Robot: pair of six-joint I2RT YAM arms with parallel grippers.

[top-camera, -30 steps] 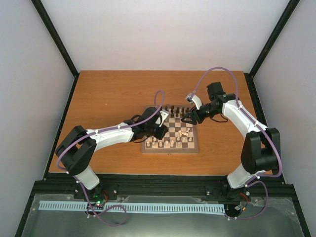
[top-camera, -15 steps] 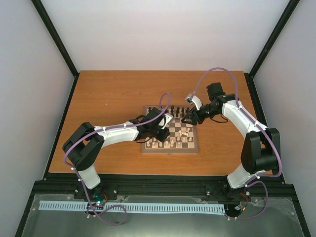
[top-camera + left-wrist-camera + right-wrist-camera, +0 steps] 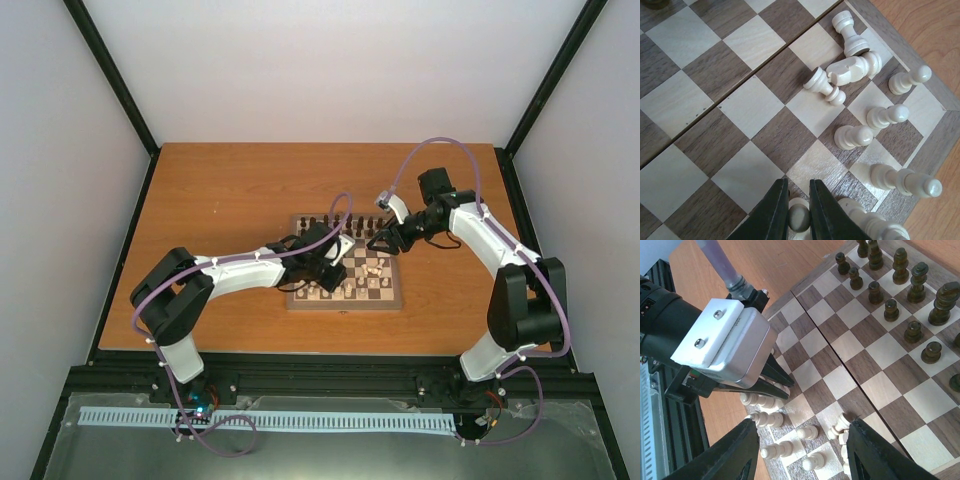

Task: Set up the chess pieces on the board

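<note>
Wooden table [image 3: 220, 190], left hand [image 3: 798, 189] pinching cream piece [image 3: 799, 219] near board [image 3: 685, 100] edge, right hand [image 3: 804, 424] spread above

left arm [image 3: 235, 270] stretches low to the right, left gripper [image 3: 797, 184] pointing down, its jaws pinched on a cream piece [image 3: 799, 219]. right arm [image 3: 495, 245] bends left, right gripper [image 3: 802, 422] tilted down, jaws wide apart, holding nothing.

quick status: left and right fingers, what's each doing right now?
Left gripper: closed on a cream chess piece.
Right gripper: open, holding nothing.
</note>
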